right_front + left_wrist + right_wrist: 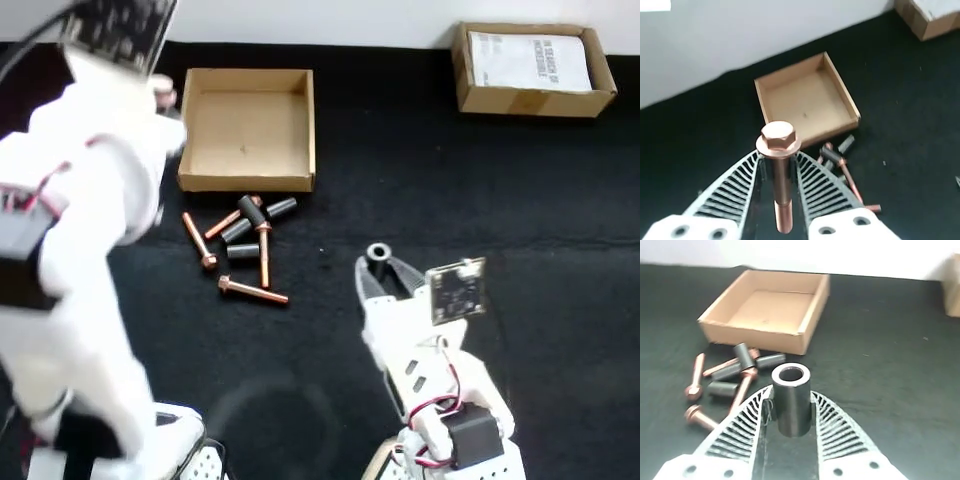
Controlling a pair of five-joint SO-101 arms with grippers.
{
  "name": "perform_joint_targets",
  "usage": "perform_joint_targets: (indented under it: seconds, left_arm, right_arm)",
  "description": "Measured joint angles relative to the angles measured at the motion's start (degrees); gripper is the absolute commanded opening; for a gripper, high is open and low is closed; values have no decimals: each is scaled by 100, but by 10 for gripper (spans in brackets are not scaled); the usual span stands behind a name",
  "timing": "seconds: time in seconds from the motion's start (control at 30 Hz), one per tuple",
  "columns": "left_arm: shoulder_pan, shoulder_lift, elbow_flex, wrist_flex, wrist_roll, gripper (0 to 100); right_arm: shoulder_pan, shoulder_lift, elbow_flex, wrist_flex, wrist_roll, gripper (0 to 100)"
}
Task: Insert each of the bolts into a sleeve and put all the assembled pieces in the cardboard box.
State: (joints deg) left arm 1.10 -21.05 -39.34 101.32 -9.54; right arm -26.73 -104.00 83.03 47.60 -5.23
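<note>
My left gripper (778, 156) is shut on a copper bolt (777, 142), hex head up, held high above the table. Below it lies the open cardboard box (807, 100), with nothing inside. My right gripper (790, 392) is shut on a dark sleeve (791, 400), upright with its bore facing up; the high view shows this sleeve (378, 253) just right of the pile. Loose copper bolts (252, 291) and dark sleeves (243, 252) lie in a pile in front of the cardboard box (245, 128). The left arm (80, 200) rises tall at the table's left.
A second cardboard box (530, 68) holding a printed sheet sits at the far right corner. Black cloth (480, 190) covers the table, bare to the right of the pile. A white wall runs behind the boxes.
</note>
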Motion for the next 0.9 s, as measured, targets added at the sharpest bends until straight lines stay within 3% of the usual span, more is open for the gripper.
perform_joint_targets:
  seconds: [0.2, 0.5, 0.7, 0.9]
  left_arm:
    - [0, -1389, 1846, 0, 0, 9]
    - [0, -3253, 4211, -255, 0, 9]
    - [88, -4651, 6259, -1266, 0, 9]
    - [668, -5837, 8273, -3033, 9, 9]
  right_arm:
    - [-651, 0, 123, -264, 448, 7]
    - [-1108, 0, 747, -1371, 519, 7]
    - [-1204, 0, 1064, -1468, 519, 7]
    - [-1213, 0, 1143, -1468, 519, 7]
